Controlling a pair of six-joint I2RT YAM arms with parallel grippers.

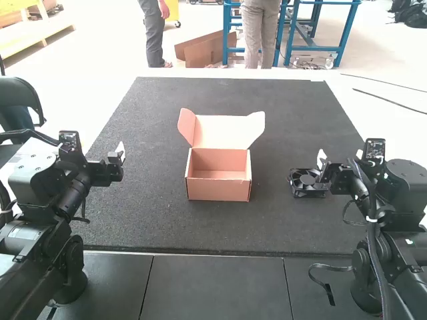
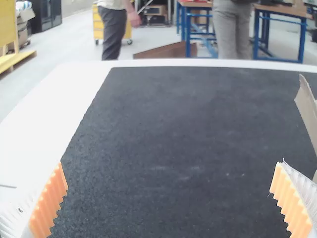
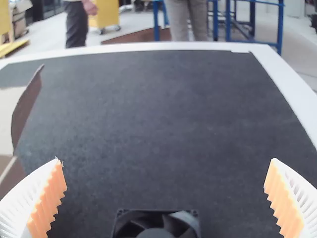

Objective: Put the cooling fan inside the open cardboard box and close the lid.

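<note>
An open cardboard box (image 1: 219, 175) stands in the middle of the black mat, its lid (image 1: 220, 129) raised at the far side. A black cooling fan (image 1: 307, 182) lies flat on the mat to the box's right. My right gripper (image 1: 325, 167) hangs open well above the mat, just to the fan's right; nothing sits between its orange pads (image 3: 47, 202). My left gripper (image 1: 117, 159) stands open at the mat's left edge, well away from the box, with nothing between its pads (image 2: 48, 204). The box's edge (image 2: 308, 108) shows beside it.
The black mat (image 1: 147, 133) covers most of the white table (image 1: 80, 100). Bare mat lies between the box and both grippers. A dark panel (image 1: 213, 287) runs along the front edge.
</note>
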